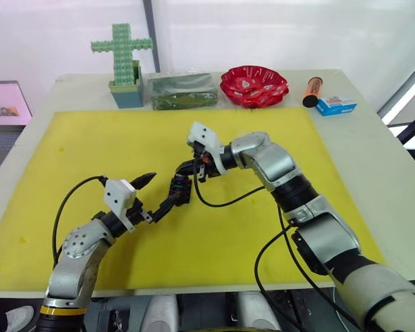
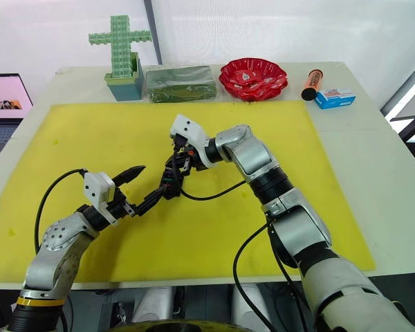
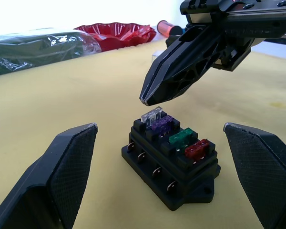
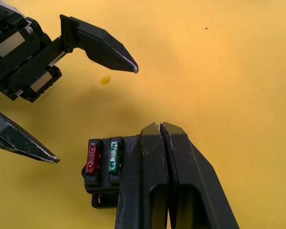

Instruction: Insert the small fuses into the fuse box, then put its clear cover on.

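The clenched right hand (image 3: 150, 98) hovers just above the grey fuse (image 3: 151, 114) in the fuse box (image 3: 171, 164); the released left hand (image 1: 163, 194) flanks the box.

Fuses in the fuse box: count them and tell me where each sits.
4, in one row along the top of the fuse box: pale grey fuse at one end, then purple fuse, green fuse, red fuse at the other end.

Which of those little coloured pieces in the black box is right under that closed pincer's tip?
The pale grey fuse, at the end of the row in the fuse box. The right pincer hovers over it; purple, green and red sit farther along.
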### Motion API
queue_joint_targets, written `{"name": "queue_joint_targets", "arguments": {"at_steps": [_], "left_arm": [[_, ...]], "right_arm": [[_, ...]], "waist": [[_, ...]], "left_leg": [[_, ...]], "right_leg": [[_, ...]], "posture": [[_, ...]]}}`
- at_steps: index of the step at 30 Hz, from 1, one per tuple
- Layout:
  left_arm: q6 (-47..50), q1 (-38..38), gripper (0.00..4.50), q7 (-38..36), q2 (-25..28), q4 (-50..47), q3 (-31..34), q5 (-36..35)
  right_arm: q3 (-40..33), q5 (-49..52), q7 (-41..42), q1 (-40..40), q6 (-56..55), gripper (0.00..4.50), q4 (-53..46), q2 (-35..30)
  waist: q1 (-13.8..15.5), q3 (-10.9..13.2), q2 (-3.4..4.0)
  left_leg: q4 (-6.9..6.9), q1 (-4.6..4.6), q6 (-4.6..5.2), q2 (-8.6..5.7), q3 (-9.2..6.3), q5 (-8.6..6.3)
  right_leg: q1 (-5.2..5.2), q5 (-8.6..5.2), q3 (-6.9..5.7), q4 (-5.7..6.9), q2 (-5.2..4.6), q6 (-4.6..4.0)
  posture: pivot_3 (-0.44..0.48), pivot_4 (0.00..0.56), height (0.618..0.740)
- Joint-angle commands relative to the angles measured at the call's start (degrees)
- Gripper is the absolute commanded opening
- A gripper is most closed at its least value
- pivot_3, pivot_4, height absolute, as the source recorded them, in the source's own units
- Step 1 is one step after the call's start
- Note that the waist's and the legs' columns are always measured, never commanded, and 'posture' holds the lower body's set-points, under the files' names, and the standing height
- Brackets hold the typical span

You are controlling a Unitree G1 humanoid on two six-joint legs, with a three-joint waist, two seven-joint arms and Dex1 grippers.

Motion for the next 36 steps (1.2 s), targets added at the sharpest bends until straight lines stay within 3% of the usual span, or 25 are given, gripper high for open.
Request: {"name": "queue_joint_targets", "arguments": {"at_steps": [1,8,15,36], "left_arm": [[0.0,-0.3,4.5,-0.2,0.4,-1.9,0.9,-0.7],[0.3,-0.3,4.5,-0.1,0.4,-2.1,0.9,-0.6],[0.6,-0.1,4.5,0.3,0.2,-2.5,1.0,-0.6],[0.9,0.4,4.5,0.6,0.3,-3.1,1.1,-0.7]], "right_arm": [[-0.2,-0.4,0.0,0.0,-1.0,0.03,-0.3,0.0],[0.9,-1.5,0.0,1.2,-1.1,0.03,1.1,0.0],[-2.8,1.2,-0.9,0.9,3.7,0.03,6.2,2.2],[-1.5,-1.7,-1.6,3.1,0.5,0.03,13.0,3.6]], "waist": [[0.0,0.0,0.0],[0.0,0.0,0.0],[0.0,0.0,-0.01],[0.0,0.0,-0.02]], "left_leg": [[0.0,0.0,0.0,0.0,0.0,0.0],[-0.01,0.01,0.0,0.0,0.0,0.0],[-0.01,0.04,0.0,0.0,0.0,0.0],[-0.21,0.73,-0.01,0.01,0.05,-0.01]], "right_leg": [[0.0,0.0,0.0,0.0,0.0,0.0],[0.0,0.0,0.0,0.0,0.01,0.0],[0.03,0.0,0.0,0.0,0.0,0.0],[0.62,-0.14,0.04,-0.02,-0.02,-0.17]], "posture": [[0.0,0.15,0.74],[0.0,0.15,0.74],[0.0,0.15,0.74],[0.0,0.15,0.74]]}}
